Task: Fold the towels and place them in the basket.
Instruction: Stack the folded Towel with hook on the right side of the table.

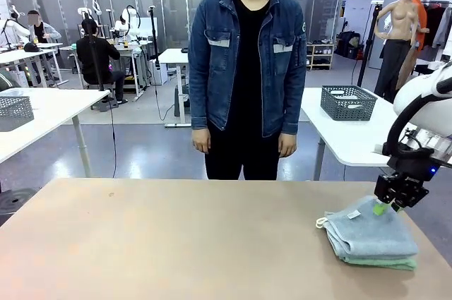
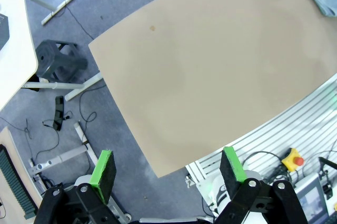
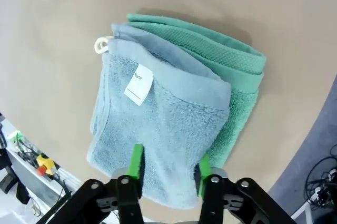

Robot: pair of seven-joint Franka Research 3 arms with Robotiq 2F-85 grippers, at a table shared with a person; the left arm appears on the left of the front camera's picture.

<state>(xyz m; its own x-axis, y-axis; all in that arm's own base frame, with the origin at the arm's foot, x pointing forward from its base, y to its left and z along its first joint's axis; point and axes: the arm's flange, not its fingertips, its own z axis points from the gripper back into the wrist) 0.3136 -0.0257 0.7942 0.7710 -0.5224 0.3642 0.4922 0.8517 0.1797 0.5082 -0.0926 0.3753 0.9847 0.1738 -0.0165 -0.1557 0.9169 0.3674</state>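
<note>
Two folded towels sit stacked near the table's (image 1: pixel 176 243) right edge in the front view, a blue towel (image 1: pixel 371 233) over a green towel (image 1: pixel 381 262); the right gripper (image 1: pixel 388 208) hovers at their far side, the person (image 1: pixel 247 67) stands beyond, and most of the top is bare.

Left wrist view: the left gripper (image 2: pixel 168 167) hangs spread wide off the table's corner.

Right wrist view: the right gripper's pads (image 3: pixel 136 162) are parted just over the blue towel's edge. Its white label (image 3: pixel 139 85) carries unreadable print beside a corner loop (image 3: pixel 100 45).
</note>
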